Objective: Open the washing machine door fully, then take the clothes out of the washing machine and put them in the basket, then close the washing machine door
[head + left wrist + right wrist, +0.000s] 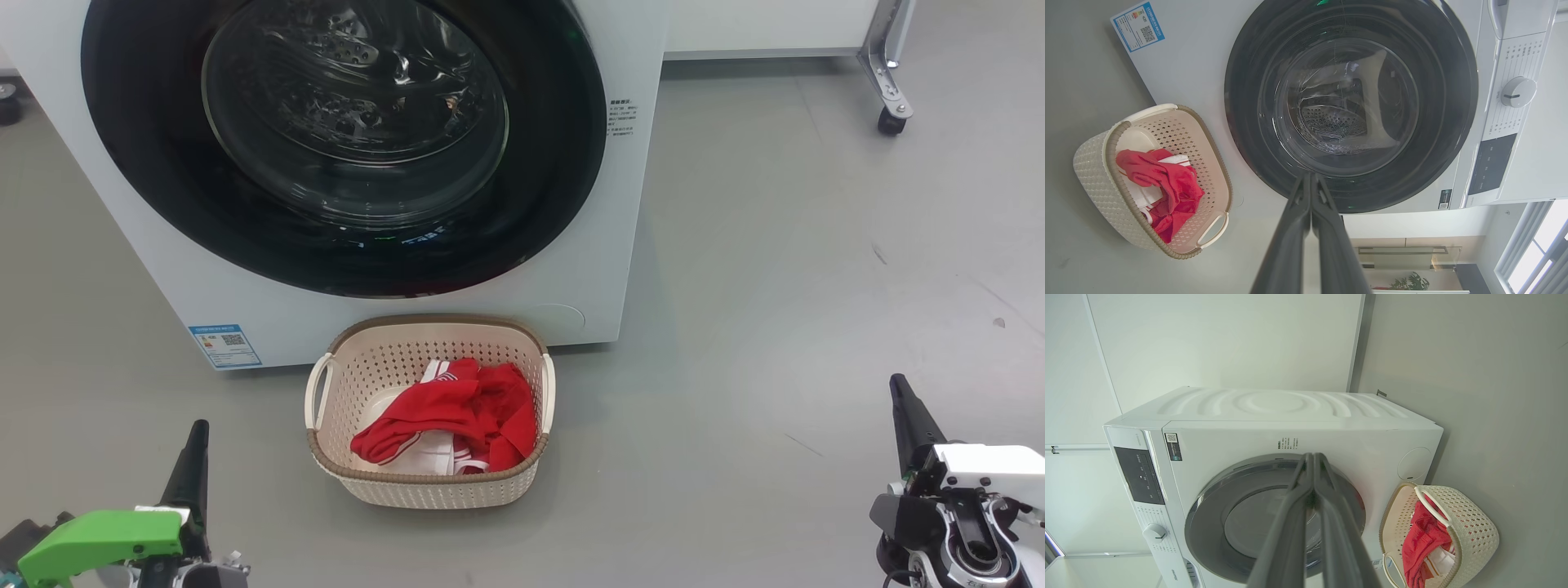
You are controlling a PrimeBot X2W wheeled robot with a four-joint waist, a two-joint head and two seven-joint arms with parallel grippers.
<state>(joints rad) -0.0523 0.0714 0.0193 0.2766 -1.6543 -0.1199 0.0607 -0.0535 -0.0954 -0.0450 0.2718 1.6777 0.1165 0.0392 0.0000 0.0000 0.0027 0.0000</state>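
I am holding both sets of jaws pressed fully together, gripping nothing. My left gripper (pixel 198 430) is hanging low on my left and my right gripper (pixel 900 388) low on my right, both well apart from the work.

The washing machine door (pixel 343 139) is lying flat against the front of the washing machine (pixel 245 302), and no gap is showing around its black rim. The red clothes (pixel 457 408) are lying bunched inside the basket (pixel 424 490), which is standing on the floor just in front of the machine, below the door's lower edge.

I am judging the closing step as all but done, so what is mattering now is the latch. If it needs seating, I am thinking of pushing with closed fingertips on the black rim rather than on the bulging glass, straight in and slowly. I cannot tell which side carries the hinge.

For room, the basket is sitting between my two arms, so any reach to the door should be going over it or around its handles. Open grey floor (pixel 775 327) is spreading to my right, and the wheeled metal leg (pixel 890 114) is standing well away.
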